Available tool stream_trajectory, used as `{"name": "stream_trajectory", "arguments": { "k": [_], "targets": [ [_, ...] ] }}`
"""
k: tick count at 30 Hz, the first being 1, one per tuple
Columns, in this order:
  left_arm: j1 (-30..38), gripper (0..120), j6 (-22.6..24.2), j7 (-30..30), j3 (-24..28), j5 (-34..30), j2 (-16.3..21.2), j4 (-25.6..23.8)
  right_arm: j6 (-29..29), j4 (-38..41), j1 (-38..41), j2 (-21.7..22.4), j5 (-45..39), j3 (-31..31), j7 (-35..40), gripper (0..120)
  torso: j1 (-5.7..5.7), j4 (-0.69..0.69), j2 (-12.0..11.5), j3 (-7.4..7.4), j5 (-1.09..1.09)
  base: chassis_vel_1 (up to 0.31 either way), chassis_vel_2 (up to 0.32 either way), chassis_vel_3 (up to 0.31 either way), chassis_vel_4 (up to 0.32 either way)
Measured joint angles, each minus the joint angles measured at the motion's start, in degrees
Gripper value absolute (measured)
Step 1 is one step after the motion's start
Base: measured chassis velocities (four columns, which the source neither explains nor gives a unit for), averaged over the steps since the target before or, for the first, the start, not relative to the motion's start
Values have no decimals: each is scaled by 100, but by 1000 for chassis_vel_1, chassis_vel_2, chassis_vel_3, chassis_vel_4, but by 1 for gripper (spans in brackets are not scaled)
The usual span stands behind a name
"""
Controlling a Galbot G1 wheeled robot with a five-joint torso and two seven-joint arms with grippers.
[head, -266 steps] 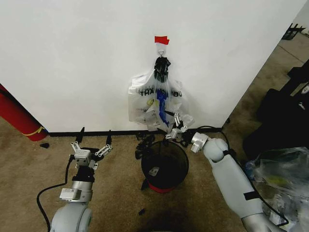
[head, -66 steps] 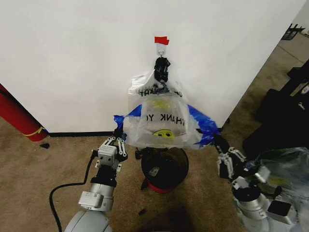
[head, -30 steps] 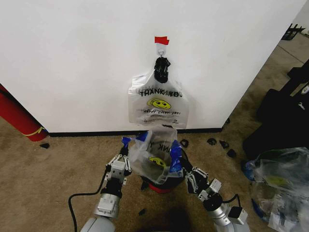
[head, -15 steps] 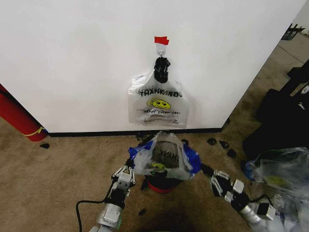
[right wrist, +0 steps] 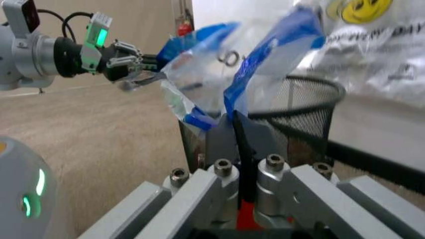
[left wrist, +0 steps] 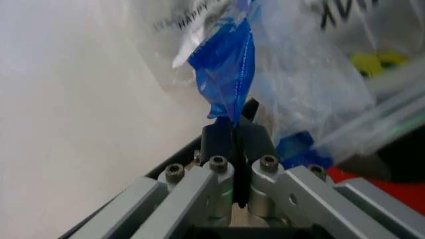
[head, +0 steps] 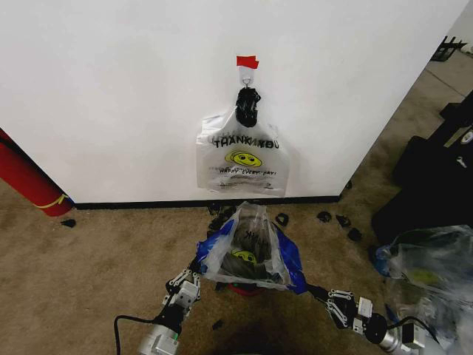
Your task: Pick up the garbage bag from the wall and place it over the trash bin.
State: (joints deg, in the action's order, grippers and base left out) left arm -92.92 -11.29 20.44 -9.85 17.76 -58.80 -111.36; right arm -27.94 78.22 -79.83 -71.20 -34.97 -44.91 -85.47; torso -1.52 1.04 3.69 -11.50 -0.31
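Observation:
The garbage bag (head: 250, 250), thin see-through plastic with blue patches and a yellow print, is stretched open over the trash bin (right wrist: 312, 99), a black wire-mesh basket with a red base (left wrist: 362, 180). My left gripper (head: 196, 268) is shut on the bag's blue left edge (left wrist: 226, 69). At the opposite side, my right gripper (head: 312, 288) is shut on the blue right edge (right wrist: 256, 69). In the head view the bag hides most of the bin. Behind stands the white wall (head: 111, 89) with its hook (head: 246, 75) and red tape (head: 247, 61).
A white smiley-face "THANK YOU" bag (head: 240, 159) still hangs from the hook. A long red cylinder (head: 26, 181) leans at the left. A heap of clear plastic (head: 429, 266) and black gear (head: 436, 177) lie right. Small black clips (head: 336, 220) dot the carpet.
The bag came off the wall and down over the bin. Over the last second both grippers drew back and lower, spreading its mouth wider.

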Motion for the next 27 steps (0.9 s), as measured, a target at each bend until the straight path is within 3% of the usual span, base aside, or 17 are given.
{"name": "stream_trajectory", "arguments": {
  "k": [9,18,27],
  "targets": [
    [143,0,8,-15,85,123,-94,265,-75,-527,315,5,36,93,-97,0,0,0,0,0,0,0,0,0,0],
    [491,0,73,-74,101,260,-112,694,151,-1097,635,-141,-896,583,311,0,0,0,0,0,0,0,0,0,0],
    [275,0,83,-79,41,313,154,530,472,-1309,690,-138,-708,475,-260,0,0,1,0,0,-1,0,0,0,0]
  ]
}}
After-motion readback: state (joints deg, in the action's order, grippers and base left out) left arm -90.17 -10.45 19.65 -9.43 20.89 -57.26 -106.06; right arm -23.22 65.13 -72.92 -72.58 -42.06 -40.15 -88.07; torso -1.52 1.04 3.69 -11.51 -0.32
